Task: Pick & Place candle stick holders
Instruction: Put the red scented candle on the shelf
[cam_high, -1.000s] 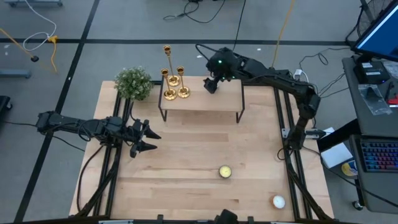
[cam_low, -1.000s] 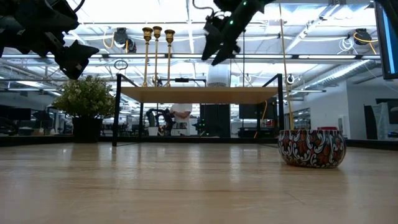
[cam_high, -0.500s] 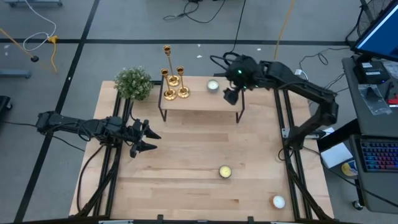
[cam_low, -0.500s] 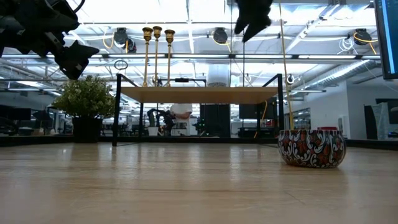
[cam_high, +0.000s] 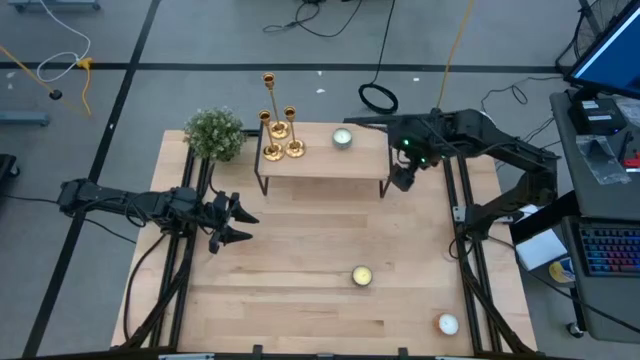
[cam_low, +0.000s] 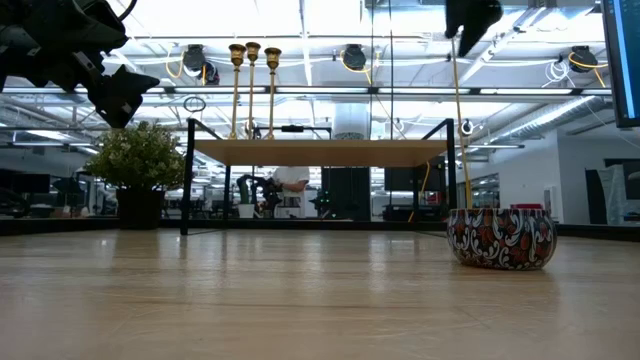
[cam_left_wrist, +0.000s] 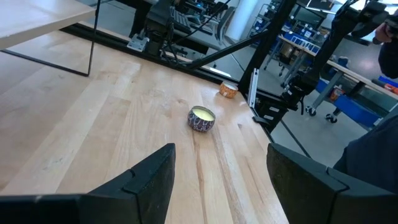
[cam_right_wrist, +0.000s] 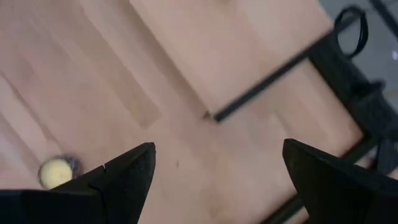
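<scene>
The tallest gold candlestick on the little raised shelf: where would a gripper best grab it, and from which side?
Probably the thin stem of the tallest gold candlestick, below its top cup. It stands upright on the small raised wooden shelf, close beside two shorter gold candlesticks, so coming level from the shelf's open outer end looks safest. The open right gripper hovers off the other end.

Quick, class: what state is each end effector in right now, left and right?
Left end effector: open, holding nothing, above the table's left side.
Right end effector: open, holding nothing, by the small raised shelf's right end.
</scene>
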